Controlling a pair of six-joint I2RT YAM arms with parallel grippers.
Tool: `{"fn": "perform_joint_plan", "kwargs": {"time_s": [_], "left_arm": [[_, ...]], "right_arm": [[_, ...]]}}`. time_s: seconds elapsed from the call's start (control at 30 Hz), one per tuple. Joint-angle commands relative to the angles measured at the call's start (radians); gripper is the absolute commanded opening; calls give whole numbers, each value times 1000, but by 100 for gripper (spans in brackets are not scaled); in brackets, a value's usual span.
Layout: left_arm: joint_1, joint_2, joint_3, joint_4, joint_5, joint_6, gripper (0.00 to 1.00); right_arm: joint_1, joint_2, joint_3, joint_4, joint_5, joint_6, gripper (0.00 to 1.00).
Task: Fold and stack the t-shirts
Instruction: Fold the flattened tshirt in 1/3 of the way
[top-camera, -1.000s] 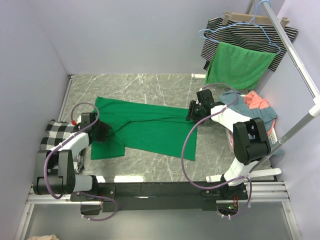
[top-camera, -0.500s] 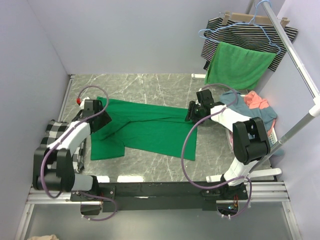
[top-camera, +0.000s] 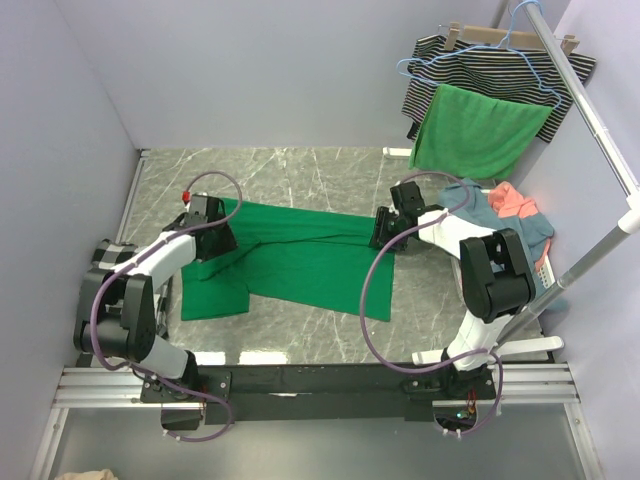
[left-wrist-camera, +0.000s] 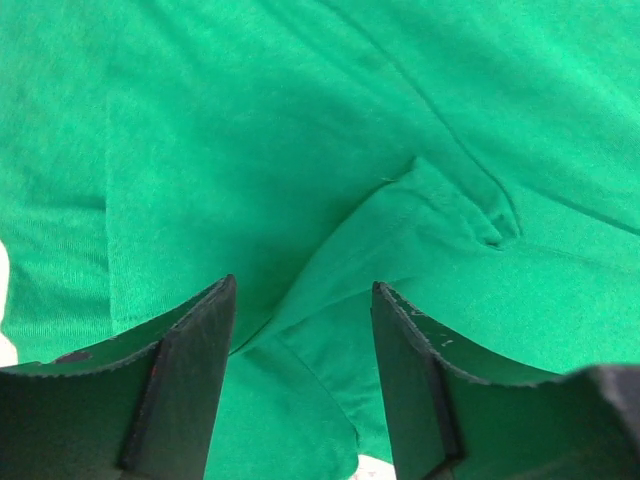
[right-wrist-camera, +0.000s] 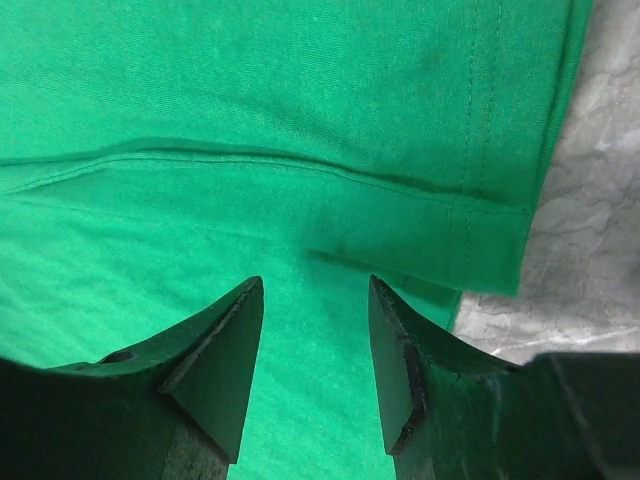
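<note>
Across the middle of the tabletop (top-camera: 300, 170) lies the green t-shirt (top-camera: 300, 262), spread flat. Left jaws stand apart above a fold near its far left corner, right jaws apart above its right hem, a purple cable (top-camera: 366, 285) looping over that end. Blue and coral t-shirts (top-camera: 505, 210) heap at the right edge; a checked cloth (top-camera: 105, 258) sits at the left edge
</note>
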Motion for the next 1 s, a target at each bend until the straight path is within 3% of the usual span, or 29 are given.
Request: {"fn": "perform_joint_plan", "kwargs": {"time_s": [0.0, 0.2, 0.47, 0.63, 0.97], "left_arm": [[-14, -8, 23, 16, -16, 58, 63], [-20, 29, 22, 19, -4, 81, 63], [-32, 90, 34, 19, -13, 89, 55], [-42, 103, 40, 19, -17, 90, 29], [-43, 35, 127, -72, -53, 98, 4]], "right_arm": [[7, 16, 6, 6, -16, -17, 54], [7, 22, 14, 2, -19, -22, 53], [7, 2, 12, -6, -9, -28, 53], [7, -20, 10, -16, 9, -30, 54], [5, -88, -17, -32, 78, -16, 54]]}}
